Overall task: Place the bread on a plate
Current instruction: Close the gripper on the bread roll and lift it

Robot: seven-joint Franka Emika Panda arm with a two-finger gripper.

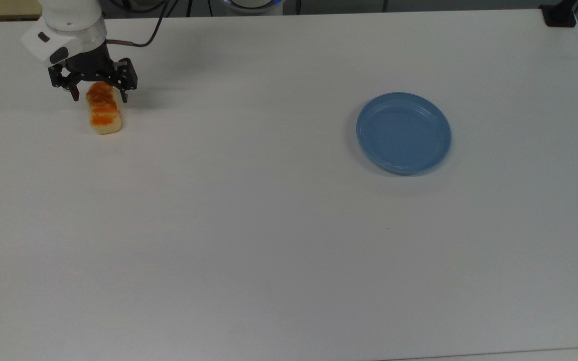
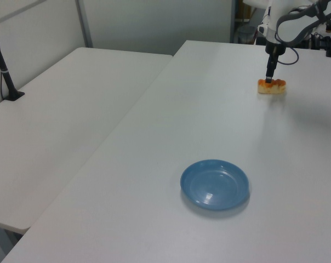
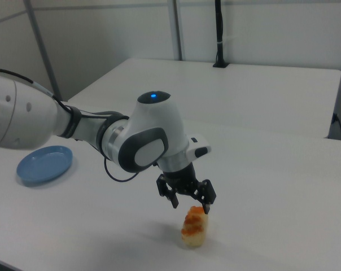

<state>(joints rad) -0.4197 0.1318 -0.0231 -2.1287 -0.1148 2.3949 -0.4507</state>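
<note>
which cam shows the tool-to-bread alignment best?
Top view: the open tool straddles the far end of the bread. In the right view one fingertip overlaps the loaf; in the left view both look tiny and overlap.

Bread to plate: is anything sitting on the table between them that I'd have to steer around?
Nothing visible does. The bread lies at the top view's left with the open gripper straddling its far end, and the blue plate sits empty at the top view's right. The white table between them is bare.
</note>
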